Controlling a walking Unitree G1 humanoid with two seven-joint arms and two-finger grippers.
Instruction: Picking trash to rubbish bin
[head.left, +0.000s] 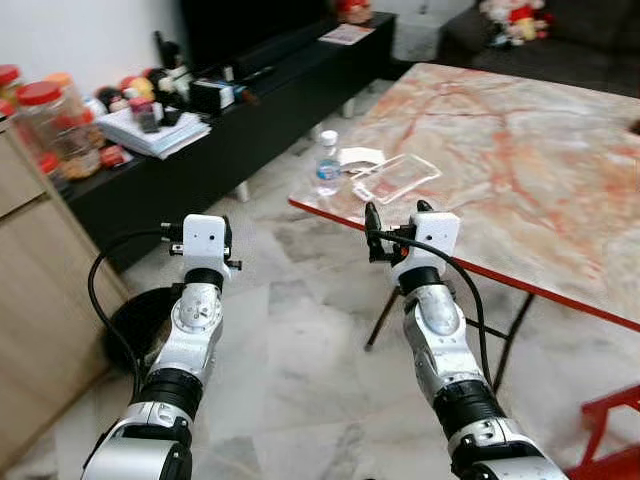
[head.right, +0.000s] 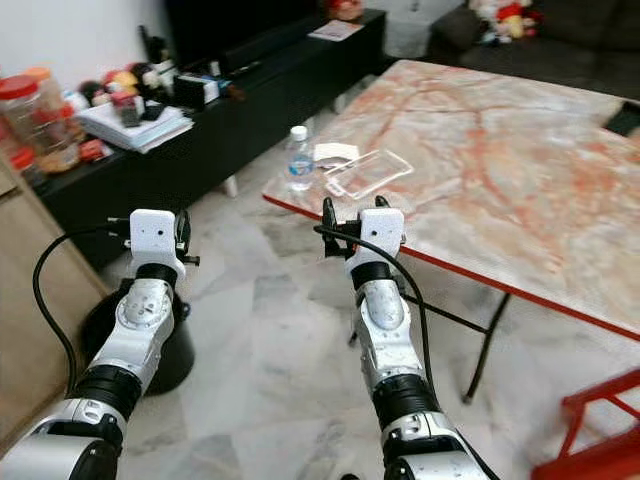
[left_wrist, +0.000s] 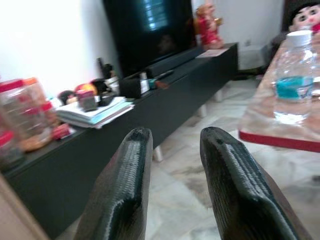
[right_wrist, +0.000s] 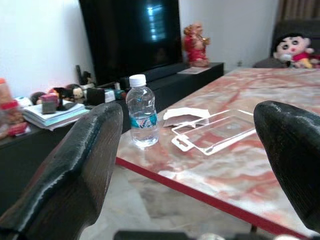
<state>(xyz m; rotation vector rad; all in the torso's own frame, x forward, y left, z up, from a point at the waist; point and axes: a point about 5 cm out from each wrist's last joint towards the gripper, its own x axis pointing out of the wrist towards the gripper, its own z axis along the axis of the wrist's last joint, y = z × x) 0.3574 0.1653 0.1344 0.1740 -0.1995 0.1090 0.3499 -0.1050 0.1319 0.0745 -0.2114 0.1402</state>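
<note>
A clear water bottle (head.left: 328, 163) with a white cap and blue label stands at the near corner of the marble table (head.left: 520, 150). Beside it lie a crumpled white paper (head.left: 361, 156) and a clear plastic tray (head.left: 397, 177). My right gripper (head.left: 395, 225) hovers just in front of the table's red edge, below the tray. It is open wide with nothing between its fingers, and in the right wrist view it faces the bottle (right_wrist: 142, 118) and tray (right_wrist: 215, 131). My left gripper (left_wrist: 175, 145) is raised over the floor, its fingers a narrow gap apart and empty. A black rubbish bin (head.left: 135, 325) stands under my left arm.
A long black TV cabinet (head.left: 250, 110) runs along the left wall, carrying jars, books and small items. A wooden cupboard (head.left: 30, 300) stands at the near left. A red chair frame (head.left: 610, 420) is at the lower right. Marble floor lies between my arms.
</note>
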